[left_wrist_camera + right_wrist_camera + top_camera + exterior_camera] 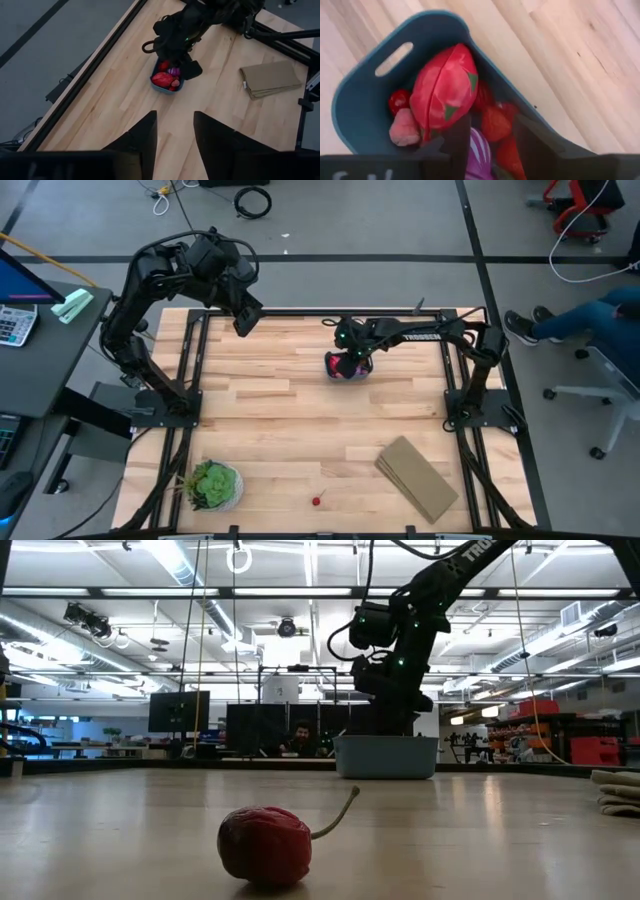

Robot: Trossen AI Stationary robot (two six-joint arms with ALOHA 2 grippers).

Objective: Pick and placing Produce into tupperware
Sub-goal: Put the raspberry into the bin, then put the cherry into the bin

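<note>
The teal tupperware (pixel 345 367) stands on the far middle of the table and holds several pieces of produce: a large red-pink fruit (pixel 445 90), small red pieces (pixel 495 122), a pink one (pixel 402 127) and a purple one (pixel 479 150). My right gripper (pixel 491 120) is open and reaches down into the tub (pixel 386 755), with its fingers among the pieces. One red piece with a stem (pixel 316 501) lies on its side near the table's near edge (pixel 265 845). My left gripper (pixel 173 132) is open and raised over the table's far left part (pixel 247 315). My right gripper points down into the tupperware, its fingers (pixel 460 140) standing beside the large red-pink fruit and either side of small red pieces. Whether they touch any piece, I cannot tell.
A green leafy plant in a white pot (pixel 213 485) sits at the near left corner. A folded tan cloth (pixel 417 477) lies near right. Black frame rails (pixel 190 380) run along the table's sides. Bare wood lies between the tub and the near edge.
</note>
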